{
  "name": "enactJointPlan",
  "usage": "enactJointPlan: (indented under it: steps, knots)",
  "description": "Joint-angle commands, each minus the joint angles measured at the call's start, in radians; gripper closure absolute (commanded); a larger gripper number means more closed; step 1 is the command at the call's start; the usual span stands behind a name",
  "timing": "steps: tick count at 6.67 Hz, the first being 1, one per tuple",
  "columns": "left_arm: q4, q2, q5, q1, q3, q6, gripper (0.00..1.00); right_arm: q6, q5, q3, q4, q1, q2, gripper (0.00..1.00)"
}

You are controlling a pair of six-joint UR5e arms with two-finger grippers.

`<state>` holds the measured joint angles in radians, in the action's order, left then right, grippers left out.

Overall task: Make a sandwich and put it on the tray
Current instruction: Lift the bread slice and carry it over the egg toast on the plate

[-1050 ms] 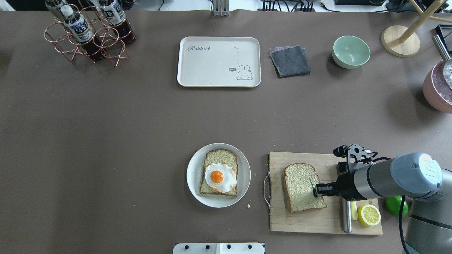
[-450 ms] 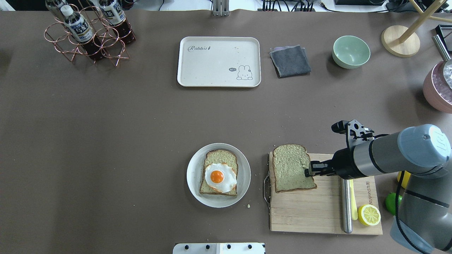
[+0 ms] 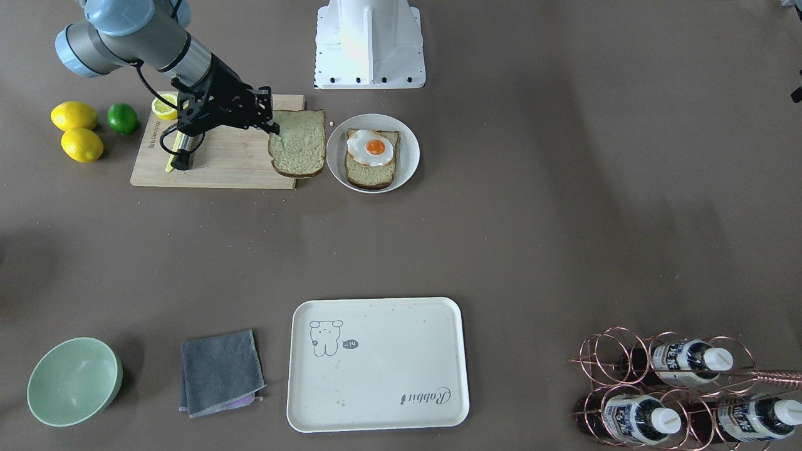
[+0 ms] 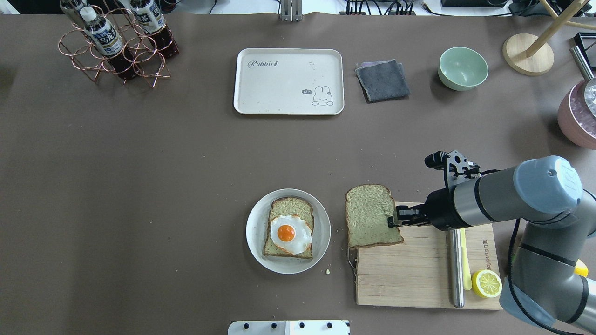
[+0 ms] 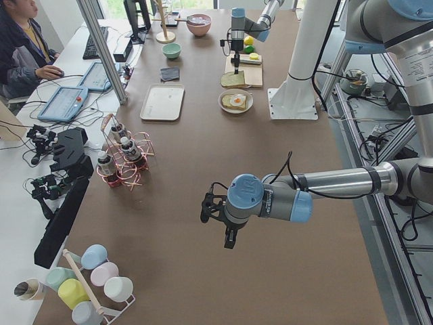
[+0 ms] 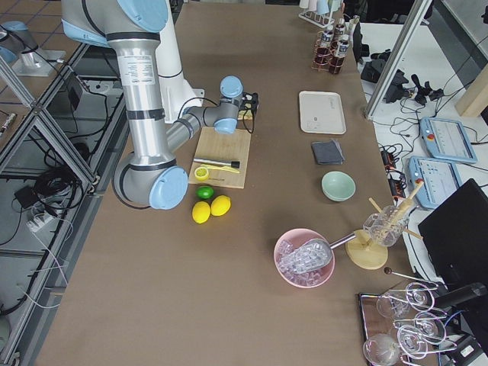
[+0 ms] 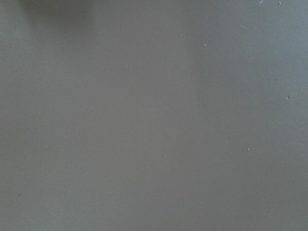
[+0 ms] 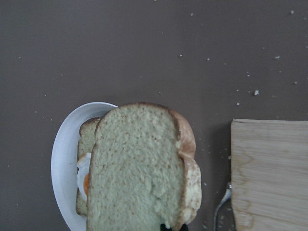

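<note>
Overhead exterior showed the right end effector (image 4: 392,221) clamped on the right edge of a bread slice (image 4: 369,215). The slice was held flat, overhanging the left end of the cutting board (image 4: 409,274), just beside the round plate (image 4: 253,230). On that plate lay the second slice (image 4: 292,206) with the fried egg (image 4: 289,234) on top. The tray (image 4: 279,88) sat at the far side of the desk (image 4: 163,186), well apart. The left end effector (image 5: 228,237) hung over the desk in the exterior left view; whether its fingers were apart or together, I couldn't tell.
</note>
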<state>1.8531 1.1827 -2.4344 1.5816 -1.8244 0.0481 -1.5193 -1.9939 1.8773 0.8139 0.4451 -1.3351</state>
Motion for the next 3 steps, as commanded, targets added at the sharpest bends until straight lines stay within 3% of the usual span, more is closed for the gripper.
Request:
enactJointPlan:
  steps: [1, 3]
  knots:
    - [-0.002, 0.0, 0.0, 0.0, 0.0, -0.001, 0.02, -0.116, 0.12, -0.026, -0.001, -0.115, 0.076, 1.0]
    - [0.0, -0.003, 0.0, 0.0, 0.0, 0.001, 0.02, -0.133, 0.208, -0.027, 0.001, -0.172, 0.089, 1.0]
